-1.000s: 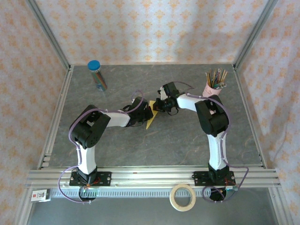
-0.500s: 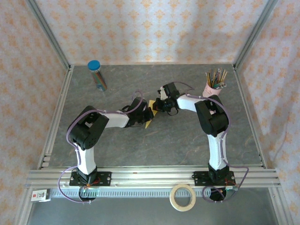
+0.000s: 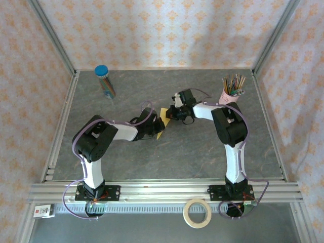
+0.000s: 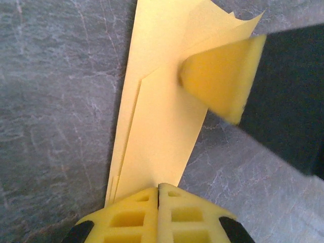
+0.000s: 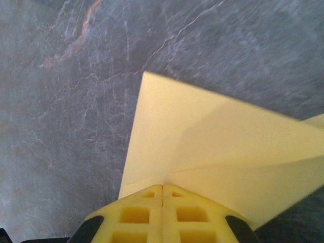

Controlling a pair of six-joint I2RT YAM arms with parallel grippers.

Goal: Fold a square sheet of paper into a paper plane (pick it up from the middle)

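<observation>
Because the paper plane [image 4: 162, 136] is thin yellow paper folded into a few loose layers, we judge it very light, limp across its flat faces and stiffer only along its creases, so it will sag, slip or tear rather than resist us. It sits near the middle of the table [image 4: 50, 101], stretched between our two arms; we cannot tell whether its underside touches the grey surface or hangs just above it. Our left gripper [image 4: 158, 188] has its fingers pressed together on one narrow end of the strip, where the left wrist view shows the layered edges fanning slightly apart. Our right gripper [image 5: 162, 188] is likewise closed on the paper, pinching where a diagonal crease runs in under the fingers. One of its yellow pads shows in the left wrist view lying over the far end of the strip, beside a curling free corner. With both ends pinched, we think any pull apart would load the paper directly, so the risk is a rip at a crease or the paper sliding out of the fingers. The better hold, in our judgement, is on the many-layered folded edge near a crease, where it is firmest, with gentle pressure and small, matched motions of both arms
</observation>
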